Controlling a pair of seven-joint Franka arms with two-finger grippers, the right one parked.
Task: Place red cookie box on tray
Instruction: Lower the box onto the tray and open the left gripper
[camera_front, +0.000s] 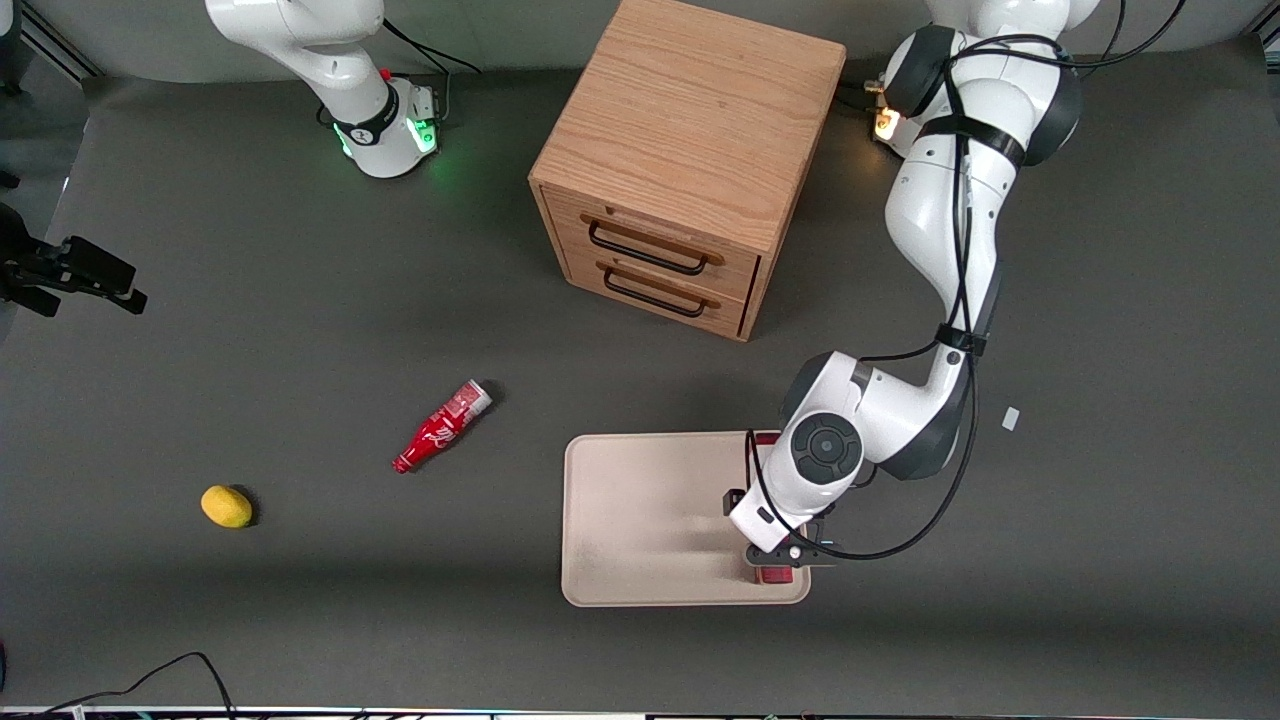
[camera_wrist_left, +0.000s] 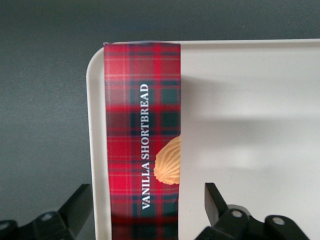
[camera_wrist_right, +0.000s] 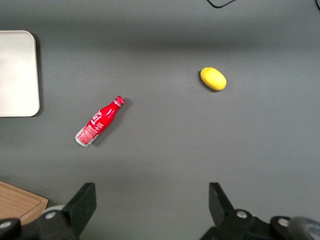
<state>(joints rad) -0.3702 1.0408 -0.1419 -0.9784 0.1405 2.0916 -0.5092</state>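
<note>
The red cookie box (camera_wrist_left: 142, 130), dark red plaid with a tan cookie picture, lies flat on the cream tray (camera_wrist_left: 250, 125) along the rim at the working arm's end. In the front view only small red ends of the box (camera_front: 773, 575) show under the wrist, on the tray (camera_front: 650, 520). My left gripper (camera_wrist_left: 146, 202) is just above the box and open. Its fingers (camera_wrist_left: 214, 200) stand on either side of the box with a gap on each side. In the front view the gripper (camera_front: 785, 552) is over the tray's right end, about midway between its front and back.
A wooden two-drawer cabinet (camera_front: 685, 160) stands farther from the camera than the tray. A small red soda bottle (camera_front: 442, 426) and a yellow lemon (camera_front: 227, 506) lie toward the parked arm's end. A small white scrap (camera_front: 1010, 419) lies toward the working arm's end.
</note>
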